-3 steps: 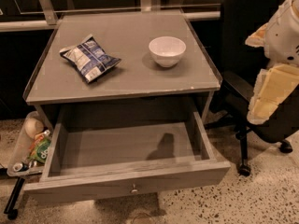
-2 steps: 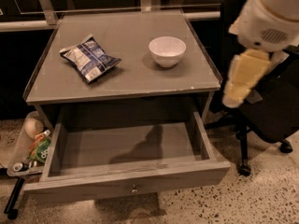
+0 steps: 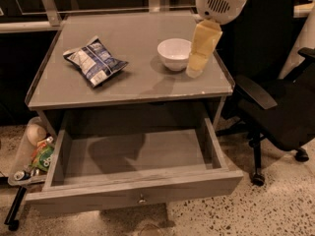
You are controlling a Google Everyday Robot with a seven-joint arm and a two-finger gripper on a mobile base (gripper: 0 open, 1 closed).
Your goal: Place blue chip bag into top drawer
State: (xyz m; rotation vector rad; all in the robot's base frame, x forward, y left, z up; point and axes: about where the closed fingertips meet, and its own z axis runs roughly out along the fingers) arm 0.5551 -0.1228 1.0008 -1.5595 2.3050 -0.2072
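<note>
The blue chip bag [image 3: 95,60] lies flat on the left half of the grey tabletop [image 3: 133,85]. The top drawer [image 3: 133,191] is pulled wide open below the table, and nothing lies on its floor. Its small round knob [image 3: 141,199] shows at front centre. My gripper [image 3: 196,68] hangs from the white arm housing [image 3: 221,1] at the table's right side, just right of the white bowl [image 3: 174,53]. It is well to the right of the bag and holds nothing that I can see.
A black office chair [image 3: 275,97] stands close to the table's right side. A side tray [image 3: 29,156] with colourful packets sits low at the left of the drawer. A rail and dark wall run behind the table.
My arm has swung left from beside the chair to over the table's right edge, next to the bowl. The bag, bowl and drawer have not moved.
</note>
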